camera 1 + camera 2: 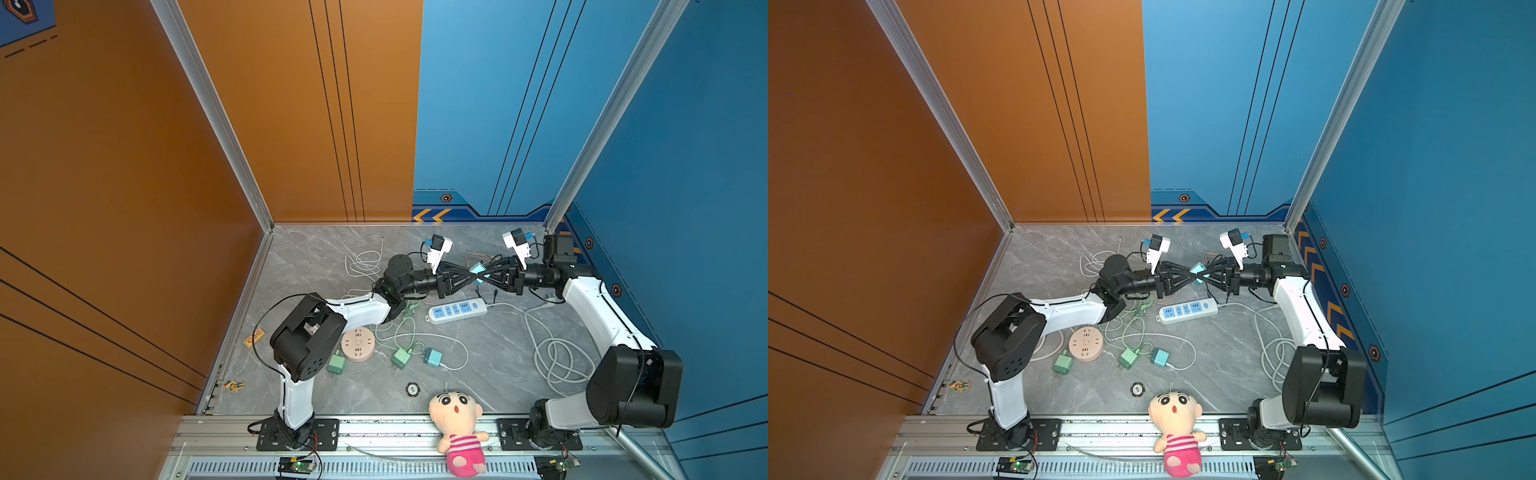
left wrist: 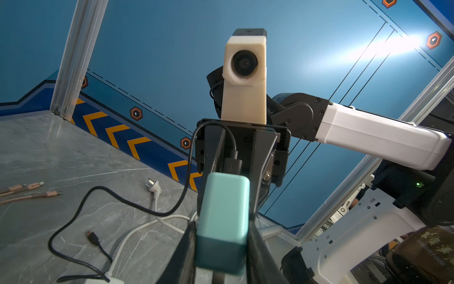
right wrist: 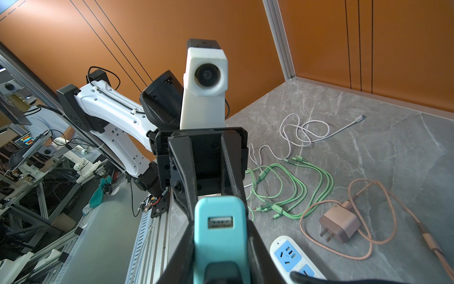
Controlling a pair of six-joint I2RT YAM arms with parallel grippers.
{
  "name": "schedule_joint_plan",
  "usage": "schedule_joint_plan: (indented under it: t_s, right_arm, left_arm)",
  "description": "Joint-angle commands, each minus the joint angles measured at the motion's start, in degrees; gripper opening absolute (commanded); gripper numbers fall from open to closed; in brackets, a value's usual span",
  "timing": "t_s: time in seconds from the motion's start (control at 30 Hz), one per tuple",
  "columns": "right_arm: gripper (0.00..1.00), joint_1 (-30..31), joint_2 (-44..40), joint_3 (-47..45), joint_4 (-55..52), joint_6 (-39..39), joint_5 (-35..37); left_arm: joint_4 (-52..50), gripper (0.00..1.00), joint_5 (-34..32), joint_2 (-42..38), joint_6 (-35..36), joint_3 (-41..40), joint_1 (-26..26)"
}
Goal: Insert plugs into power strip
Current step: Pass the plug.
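A teal plug (image 1: 478, 272) (image 1: 1198, 273) hangs in the air between both arms, above the far end of the white power strip (image 1: 457, 310) with blue sockets. My right gripper (image 3: 220, 222) is shut on this teal plug (image 3: 219, 236), whose empty USB port faces the right wrist camera. From the opposite side my left gripper (image 2: 222, 218) clamps the same plug (image 2: 223, 221), a finger pressed on each side. A black cable (image 2: 186, 172) runs into the plug. Two green plugs (image 1: 336, 363) (image 1: 401, 358) and another teal plug (image 1: 433, 357) lie on the table. A pink-brown plug (image 3: 340, 226) lies beside the strip.
A round beige socket (image 1: 358, 343) sits by the left arm's elbow. Green cables (image 3: 294, 186) and a white cable (image 1: 365, 264) sprawl to the left of the strip, and a thick white cord (image 1: 557, 361) coils at the right. A plush doll (image 1: 457, 428) leans on the front rail.
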Motion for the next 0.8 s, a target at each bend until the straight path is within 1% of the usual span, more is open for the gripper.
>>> schedule_joint_plan:
  t_s: [0.0, 0.07, 0.1, 0.13, 0.17, 0.23, 0.27, 0.33, 0.43, 0.6, 0.7, 0.77]
  right_arm:
    - [0.15, 0.3, 0.4, 0.8, -0.6, 0.8, 0.2]
    - [0.19, 0.3, 0.6, 0.7, -0.7, 1.0, 0.5]
    - [0.24, 0.3, 0.8, 0.6, -0.6, 1.4, 1.3]
    - [0.26, 0.3, 0.9, 0.7, -0.6, 2.0, 2.4]
    - [0.27, 0.3, 1.0, 0.6, -0.7, 2.8, 3.9]
    - [0.29, -0.2, 0.9, 0.6, -0.9, 5.3, 10.0]
    - [0.30, -0.6, 0.7, 0.4, -0.9, 6.1, 11.9]
    - [0.31, -2.0, 0.4, -0.5, -0.9, 7.0, 13.5]
    - [0.41, -3.0, -1.7, -2.7, -1.0, 6.9, 17.0]
    - [0.49, -3.0, -2.5, -4.3, -1.0, 6.3, 18.1]
    - [0.47, -3.3, -1.5, -3.8, -1.2, 6.8, 20.8]
    - [0.47, -4.6, -1.3, -3.0, -1.3, 6.8, 19.0]
  left_arm:
    - [2.0, 0.15, 1.2, 1.2, -0.1, 1.5, -0.7]
    - [2.0, 0.13, 0.8, 1.3, -0.5, 1.6, -0.5]
    - [2.0, 0.12, 0.7, 1.3, -0.9, 1.8, -0.2]
    - [2.0, 0.11, 0.8, 1.6, -1.5, 2.1, 0.4]
    - [1.9, 0.11, 1.0, 1.7, -2.0, 2.2, 0.9]
    - [2.0, 0.10, 1.7, 1.8, -2.7, 2.7, 2.5]
    - [2.0, 0.10, 2.1, 1.9, -3.0, 3.0, 3.1]
    - [1.0, 0.10, 3.0, 2.4, -3.5, 4.4, 4.4]
    - [-2.5, 0.09, 4.0, 3.0, -2.5, 6.6, 5.7]
    - [-3.9, 0.08, 5.4, 5.0, -2.9, 10.1, 6.2]
    - [-4.0, 0.08, 6.1, 5.8, -3.3, 11.4, 6.1]
    - [-4.4, 0.08, 7.0, 6.0, -3.3, 11.7, 6.3]
